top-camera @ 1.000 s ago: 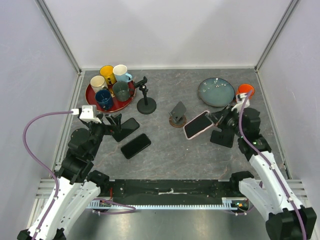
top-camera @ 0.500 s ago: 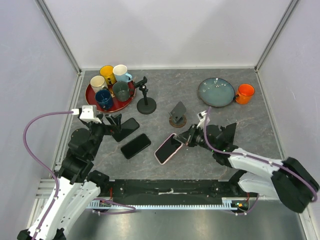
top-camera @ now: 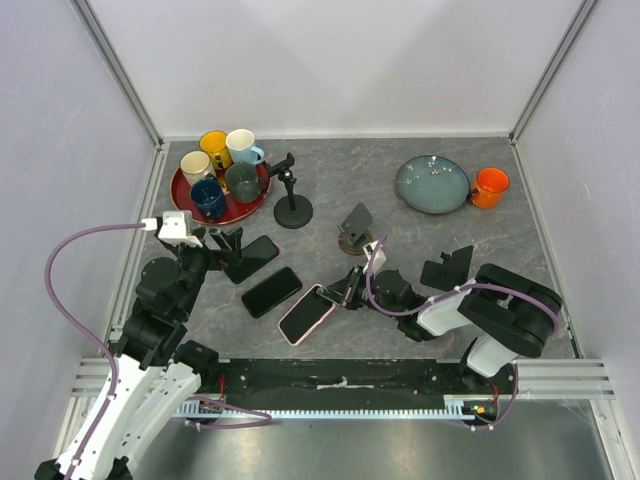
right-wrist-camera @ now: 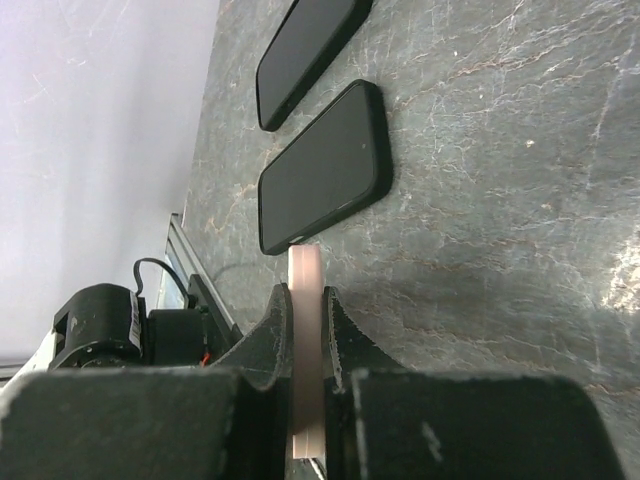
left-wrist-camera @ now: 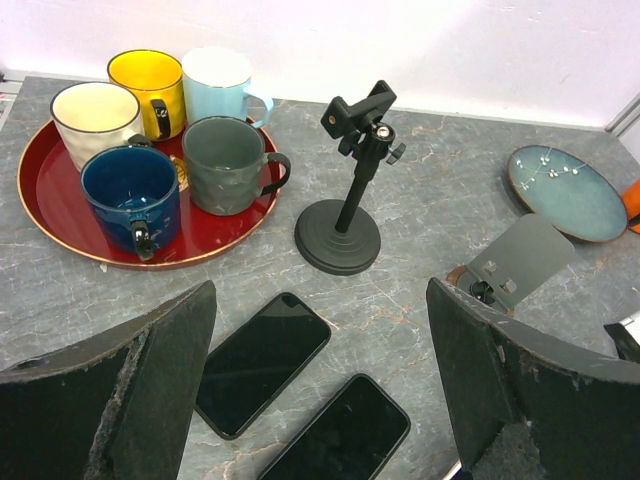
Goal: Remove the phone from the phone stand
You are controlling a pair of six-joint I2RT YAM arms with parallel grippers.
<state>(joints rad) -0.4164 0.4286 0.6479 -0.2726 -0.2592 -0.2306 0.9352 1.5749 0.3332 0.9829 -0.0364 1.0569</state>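
The right gripper (top-camera: 350, 292) is clamped on the pink phone's (top-camera: 306, 313) front and back faces at one end, low over the table (top-camera: 330, 205), near centre. It looks stiff, light, slippery and breakable, so a gentle hold across its flat faces suits. The left gripper (top-camera: 215, 245) gapes wide, empty.

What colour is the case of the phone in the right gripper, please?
The phone has a pale pink case, clearest in the top view.

The spread left end effector (left-wrist-camera: 320, 295) frames two black phones (left-wrist-camera: 262, 362), a black stand (left-wrist-camera: 338, 238) and a red tray (left-wrist-camera: 45, 215).
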